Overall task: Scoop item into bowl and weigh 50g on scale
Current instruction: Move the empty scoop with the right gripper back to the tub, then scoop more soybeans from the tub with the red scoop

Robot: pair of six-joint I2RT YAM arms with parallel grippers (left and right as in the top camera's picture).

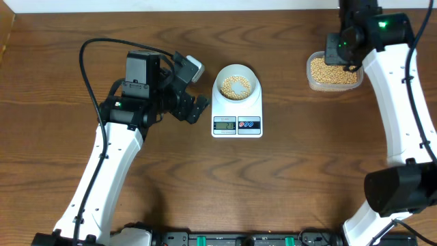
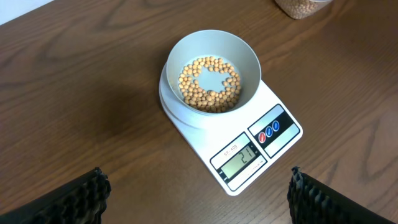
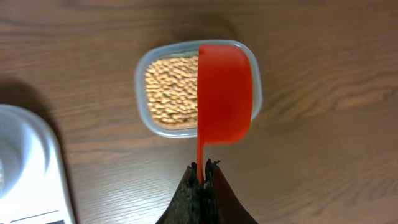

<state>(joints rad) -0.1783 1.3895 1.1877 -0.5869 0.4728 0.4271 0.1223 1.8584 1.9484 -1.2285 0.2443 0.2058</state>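
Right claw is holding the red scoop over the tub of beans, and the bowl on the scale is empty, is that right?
No. The bowl on the scale is not empty; it holds some beans, as the left wrist view shows. The right claw does hold the red scoop over the tub.

A brown wooden table under soft light.
The table (image 1: 287, 178) was dark brown wood with wavy lines in it. Soft light left faint grey shadows on the wood. A pale strip (image 1: 171, 4) ran along past its far edge.
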